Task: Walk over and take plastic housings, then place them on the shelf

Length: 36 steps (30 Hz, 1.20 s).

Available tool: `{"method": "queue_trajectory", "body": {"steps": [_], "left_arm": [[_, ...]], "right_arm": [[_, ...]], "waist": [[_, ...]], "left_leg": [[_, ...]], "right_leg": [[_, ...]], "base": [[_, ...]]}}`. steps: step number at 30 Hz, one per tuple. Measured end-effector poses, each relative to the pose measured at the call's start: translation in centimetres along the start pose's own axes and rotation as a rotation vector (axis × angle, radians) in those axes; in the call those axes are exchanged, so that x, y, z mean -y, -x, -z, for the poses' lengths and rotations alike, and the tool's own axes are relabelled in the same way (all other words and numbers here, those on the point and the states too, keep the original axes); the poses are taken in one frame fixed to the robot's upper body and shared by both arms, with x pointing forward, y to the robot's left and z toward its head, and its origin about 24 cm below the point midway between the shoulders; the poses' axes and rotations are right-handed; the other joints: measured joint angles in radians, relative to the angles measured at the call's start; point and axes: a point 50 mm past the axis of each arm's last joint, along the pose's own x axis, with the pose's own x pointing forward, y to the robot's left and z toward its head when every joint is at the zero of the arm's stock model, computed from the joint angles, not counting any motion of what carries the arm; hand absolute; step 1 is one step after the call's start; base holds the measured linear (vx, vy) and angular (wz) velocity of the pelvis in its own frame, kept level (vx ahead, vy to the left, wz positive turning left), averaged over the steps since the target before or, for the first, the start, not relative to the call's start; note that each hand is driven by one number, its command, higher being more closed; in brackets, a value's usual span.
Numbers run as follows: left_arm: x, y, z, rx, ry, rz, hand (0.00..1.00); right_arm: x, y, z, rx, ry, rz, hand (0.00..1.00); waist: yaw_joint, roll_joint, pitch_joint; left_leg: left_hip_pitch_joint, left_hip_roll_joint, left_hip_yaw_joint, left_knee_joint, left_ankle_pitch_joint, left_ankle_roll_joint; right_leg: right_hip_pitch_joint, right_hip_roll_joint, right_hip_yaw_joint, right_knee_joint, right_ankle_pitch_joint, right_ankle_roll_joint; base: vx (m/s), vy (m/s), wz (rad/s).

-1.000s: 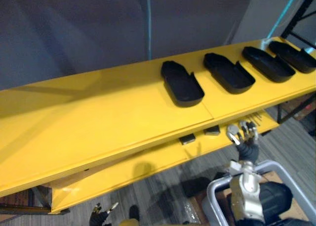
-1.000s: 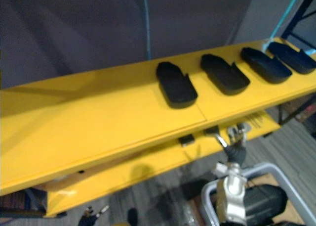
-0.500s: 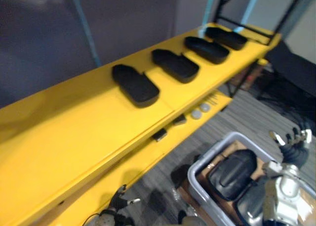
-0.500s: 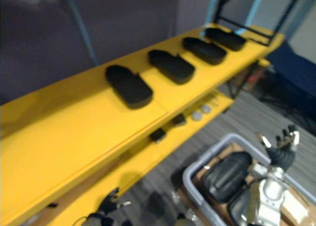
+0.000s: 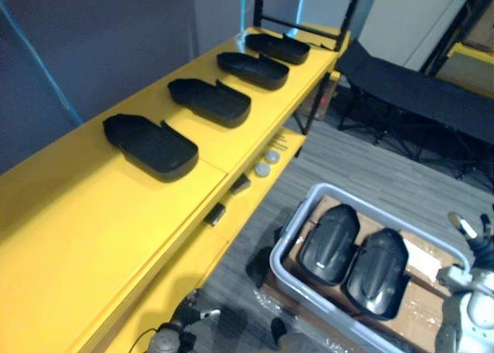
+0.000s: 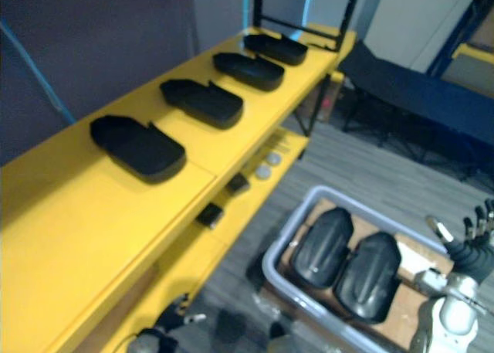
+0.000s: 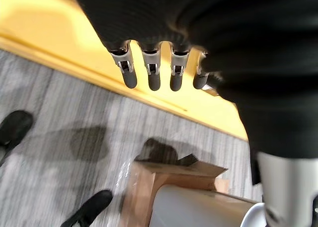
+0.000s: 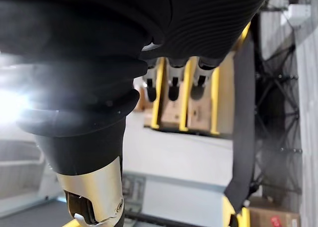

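Observation:
Several black plastic housings lie in a row on the top of the yellow shelf (image 5: 85,237); the nearest housing (image 5: 150,144) is at the left. Two more black housings (image 5: 329,243) (image 5: 378,262) sit side by side in a grey bin (image 5: 295,222) on the floor to the right of the shelf. My right hand (image 6: 471,237) is raised past the bin's right end, open and holding nothing, as its fingers (image 8: 171,85) show. My left hand (image 5: 181,330) hangs low by the shelf's foot, fingers (image 7: 149,73) straight and empty.
The lower yellow shelf carries two silver discs (image 5: 266,164) and small dark blocks (image 5: 231,184). A black cot (image 5: 417,90) stands beyond the bin. A black rack frame (image 5: 309,1) rises at the shelf's far end. The bin rests on cardboard (image 7: 169,182).
The camera has swung to the right, bringing the grey bin and its two housings into view. My right hand has left the lower shelf's edge and now sits by the bin's right end.

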Motion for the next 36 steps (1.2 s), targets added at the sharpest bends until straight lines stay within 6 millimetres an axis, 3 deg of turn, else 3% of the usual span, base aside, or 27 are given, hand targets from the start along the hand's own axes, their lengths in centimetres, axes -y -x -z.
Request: {"method": "queue_trajectory", "body": {"steps": [1, 3, 5, 9, 11, 12, 13, 14, 15, 16, 18, 21, 23, 24, 25, 27, 29, 31, 32, 36], "left_arm": [[0.1, 0.1, 0.1, 0.002, 0.078, -0.033, 0.0], [0.2, 0.4, 0.6, -0.001, 0.158, -0.068, 0.0], [-0.2, 0.5, 0.7, 0.015, 0.178, -0.102, 0.0], [-0.7, 0.1, -0.8, 0.071, 0.137, -0.131, 0.0], [-1.8, 0.4, -0.8, 0.086, 0.143, -0.171, 0.0], [-2.2, 0.5, -0.7, 0.084, 0.149, -0.19, 0.0], [-3.1, 1.0, -0.2, 0.074, 0.167, -0.232, 0.0], [-3.6, 1.3, 0.2, 0.065, 0.178, -0.256, 0.0], [-4.3, 1.6, 0.9, 0.039, 0.226, -0.293, 0.0], [-4.7, 1.9, 1.6, 0.014, 0.257, -0.318, 0.0], [-5.6, 2.4, 2.6, -0.02, 0.269, -0.355, 0.0], [-6.5, 3.8, 5.0, -0.095, 0.283, -0.402, 0.0], [-7.0, 5.1, 6.8, -0.143, 0.293, -0.435, 0.0], [-7.0, 5.4, 7.5, -0.164, 0.312, -0.448, 0.0], [-6.2, 5.8, 8.5, -0.202, 0.335, -0.443, 0.0], [-5.4, 6.2, 9.4, -0.224, 0.373, -0.444, 0.0], [-5.1, 6.5, 9.8, -0.228, 0.378, -0.444, 0.0], [-5.3, 6.4, 9.6, -0.217, 0.379, -0.451, 0.0], [-4.9, 6.0, 9.1, -0.192, 0.397, -0.445, 0.0], [-3.2, 4.1, 6.6, -0.096, 0.456, -0.402, 0.0]], "right_arm": [[-0.5, -0.4, -0.3, 0.015, -0.006, -0.022, 0.0], [-2.3, -1.2, -0.2, 0.021, -0.024, -0.081, 0.0], [-4.3, -1.5, 1.0, -0.029, -0.043, -0.138, 0.0], [-5.3, -0.1, 3.1, -0.122, -0.051, -0.12, 0.0], [-4.6, 1.1, 3.6, -0.149, -0.042, -0.106, 0.0], [-4.5, 1.4, 3.6, -0.146, -0.042, -0.11, 0.0], [-4.2, 1.9, 3.4, -0.138, -0.04, -0.128, 0.0], [-4.2, 2.0, 3.2, -0.128, -0.043, -0.14, 0.0], [-4.2, 1.8, 2.7, -0.095, -0.048, -0.159, 0.0], [-4.4, 1.8, 2.3, -0.072, -0.054, -0.174, 0.0], [-5.0, 1.8, 2.2, -0.059, -0.053, -0.204, 0.0], [-8.0, 1.0, 1.4, -0.006, -0.056, -0.289, 0.0], [-9.8, 1.0, 1.1, 0.01, -0.062, -0.344, 0.0], [-10.4, 0.9, 1.0, 0.018, -0.056, -0.359, 0.0], [-10.9, 0.6, 0.8, 0.019, -0.041, -0.374, 0.0], [-11.0, 0.3, 0.7, 0.02, -0.042, -0.359, 0.0], [-10.7, 0.4, 1.2, -0.026, -0.02, -0.35, 0.0], [-10.4, 0.5, 1.7, -0.072, 0.0, -0.35, 0.0], [-10.1, 0.2, 1.7, -0.082, 0.016, -0.351, 0.0], [-8.5, -0.7, 1.8, -0.108, 0.056, -0.229, 0.0]], "waist": [[0.009, 0.023, -0.003], [0.041, 0.065, -0.003], [0.056, 0.073, 0.002], [0.072, 0.075, 0.062], [0.082, 0.047, 0.081], [0.082, 0.039, 0.085], [0.087, 0.031, 0.09], [0.095, 0.027, 0.091], [0.096, 0.034, 0.1], [0.107, 0.059, 0.109], [0.119, 0.059, 0.105], [0.154, 0.061, 0.104], [0.17, 0.038, 0.089], [0.183, 0.032, 0.08], [0.203, 0.057, 0.076], [0.202, 0.07, 0.069], [0.201, 0.059, 0.064], [0.2, 0.026, 0.045], [0.201, 0.027, 0.045], [0.184, 0.042, 0.057]], "left_leg": [[-0.075, 0.031, -0.189, 0.146, -0.09, 0.007], [-0.137, 0.036, -0.391, 0.258, -0.191, 0.026], [-0.174, 0.023, -0.479, 0.331, -0.244, 0.034], [-0.183, -0.008, -0.484, 0.418, -0.301, 0.053], [-0.156, -0.043, -0.441, 0.422, -0.315, 0.077], [-0.151, -0.048, -0.421, 0.422, -0.317, 0.082], [-0.15, -0.041, -0.381, 0.429, -0.321, 0.091], [-0.154, -0.037, -0.354, 0.431, -0.321, 0.096], [-0.154, -0.013, -0.306, 0.432, -0.318, 0.109], [-0.153, 0.03, -0.263, 0.43, -0.312, 0.11], [-0.148, 0.064, -0.233, 0.411, -0.292, 0.105], [-0.138, 0.128, -0.19, 0.396, -0.264, 0.08], [-0.145, 0.136, -0.186, 0.412, -0.261, 0.07], [-0.156, 0.134, -0.222, 0.42, -0.257, 0.063], [-0.154, 0.145, -0.281, 0.391, -0.242, 0.039], [-0.153, 0.153, -0.295, 0.353, -0.229, 0.014], [-0.148, 0.157, -0.293, 0.322, -0.206, -0.016], [-0.144, 0.145, -0.291, 0.297, -0.179, -0.038], [-0.136, 0.144, -0.295, 0.279, -0.163, -0.049], [-0.134, 0.128, -0.317, 0.17, -0.079, -0.07]], "right_leg": [[-0.027, 0.025, 0.042, 0.009, 0.004, 0.006], [-0.072, 0.068, 0.118, 0.021, 0.018, 0.013], [-0.119, 0.089, 0.164, 0.05, 0.026, 0.024], [-0.159, 0.092, 0.181, 0.107, 0.069, 0.031], [-0.168, 0.073, 0.207, 0.106, 0.105, 0.05], [-0.171, 0.067, 0.198, 0.1, 0.117, 0.047], [-0.168, 0.059, 0.135, 0.059, 0.157, 0.0], [-0.167, 0.052, 0.088, 0.034, 0.146, -0.073], [-0.172, 0.044, 0.007, 0.011, 0.064, -0.154], [-0.198, 0.048, -0.073, 0.062, 0.054, -0.134], [-0.209, 0.043, -0.149, 0.18, 0.048, -0.131], [-0.189, 0.013, -0.212, 0.36, -0.015, -0.146], [-0.15, -0.036, -0.235, 0.394, 0.04, -0.159], [-0.146, -0.017, -0.238, 0.361, 0.044, -0.138], [-0.134, 0.006, -0.251, 0.311, 0.066, -0.131], [-0.113, 0.024, -0.249, 0.239, 0.076, -0.118], [-0.084, 0.034, -0.258, 0.161, 0.08, -0.07], [-0.027, 0.029, -0.285, 0.04, 0.067, -0.015], [-0.004, 0.039, -0.294, -0.015, 0.077, -0.004], [-0.007, 0.048, -0.315, -0.084, 0.117, -0.025]], "base": [[0.16, -0.309, -0.72], [0.08, -0.214, -1.13], [-0.05, 0.076, -1.07], [-0.14, 0.155, -0.69], [-0.17, 0.151, -0.84], [-0.18, 0.083, -0.96], [-0.17, 0.043, -0.86], [-0.22, 0.058, -1.17], [-0.22, 0.079, -1.2], [-0.19, 0.069, -1.13], [-0.11, -0.013, -0.69], [0.01, -0.088, -0.57], [0.15, -0.095, -0.44], [0.05, -0.217, -0.49], [0.0, -0.262, -0.52], [-0.03, -0.188, -0.26], [-0.03, -0.152, -0.08], [0.0, -0.201, -0.06], [-0.02, -0.216, -0.03], [-0.09, -0.149, 0.11]]}}
